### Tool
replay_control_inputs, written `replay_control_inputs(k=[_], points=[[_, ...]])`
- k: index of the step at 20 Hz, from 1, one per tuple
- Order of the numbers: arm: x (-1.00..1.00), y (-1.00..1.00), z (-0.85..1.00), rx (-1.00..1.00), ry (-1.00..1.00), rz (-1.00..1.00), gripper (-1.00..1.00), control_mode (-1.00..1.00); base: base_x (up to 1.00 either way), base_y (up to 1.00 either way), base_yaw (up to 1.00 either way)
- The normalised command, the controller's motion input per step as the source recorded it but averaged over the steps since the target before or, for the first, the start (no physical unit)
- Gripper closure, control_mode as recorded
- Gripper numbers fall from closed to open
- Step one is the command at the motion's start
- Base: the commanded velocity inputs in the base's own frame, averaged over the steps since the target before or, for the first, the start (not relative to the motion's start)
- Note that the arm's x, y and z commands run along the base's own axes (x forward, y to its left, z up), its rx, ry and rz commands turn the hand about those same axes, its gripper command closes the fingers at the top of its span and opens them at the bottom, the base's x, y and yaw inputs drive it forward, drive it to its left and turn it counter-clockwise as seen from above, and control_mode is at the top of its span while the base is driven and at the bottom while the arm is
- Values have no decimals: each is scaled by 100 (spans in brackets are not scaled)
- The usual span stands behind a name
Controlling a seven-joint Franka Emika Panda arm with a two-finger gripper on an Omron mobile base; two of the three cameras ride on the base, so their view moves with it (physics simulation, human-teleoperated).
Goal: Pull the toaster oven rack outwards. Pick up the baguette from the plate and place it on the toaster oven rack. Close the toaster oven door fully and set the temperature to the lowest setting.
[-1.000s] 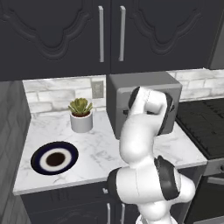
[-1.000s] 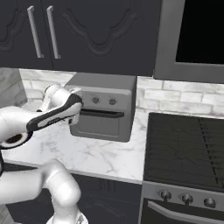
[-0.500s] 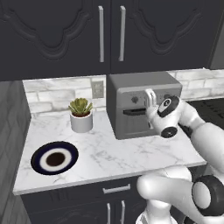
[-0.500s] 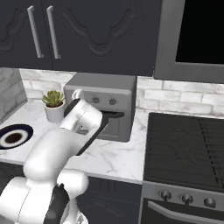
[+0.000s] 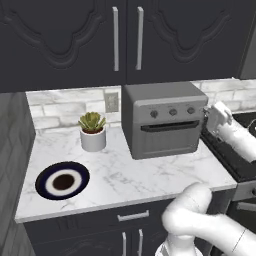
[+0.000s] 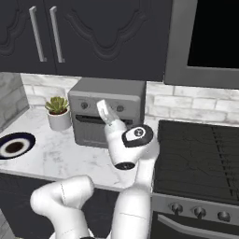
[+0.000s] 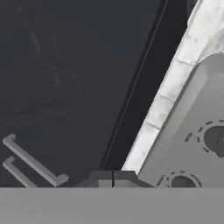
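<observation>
The gripper (image 7: 113,178), fingers pressed together and holding nothing, hangs just off the oven's (image 5: 162,120) upper front, near its right-hand knob (image 5: 190,110) in the left base view. The oven's door (image 5: 167,136) is shut. The plate (image 5: 62,180) lies bare at 8 o'clock from the oven, well apart, with a potted plant (image 5: 92,131) between.

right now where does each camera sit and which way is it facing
Left base view: behind the arm to its left, looking down over the counter at the toaster oven, plate and plant; the arm rises lower right.
Right base view: behind to its right, facing the same toaster oven and plate; the arm rises lower left.
Hand view: on the hand, rolled, facing cabinet handles and oven knobs; shut gripper at bottom.
</observation>
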Motion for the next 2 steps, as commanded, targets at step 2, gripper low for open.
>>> replay_control_inputs(k=[2], points=[[-100,-88,87,-24,-13,15,100,-100,0,0,0]])
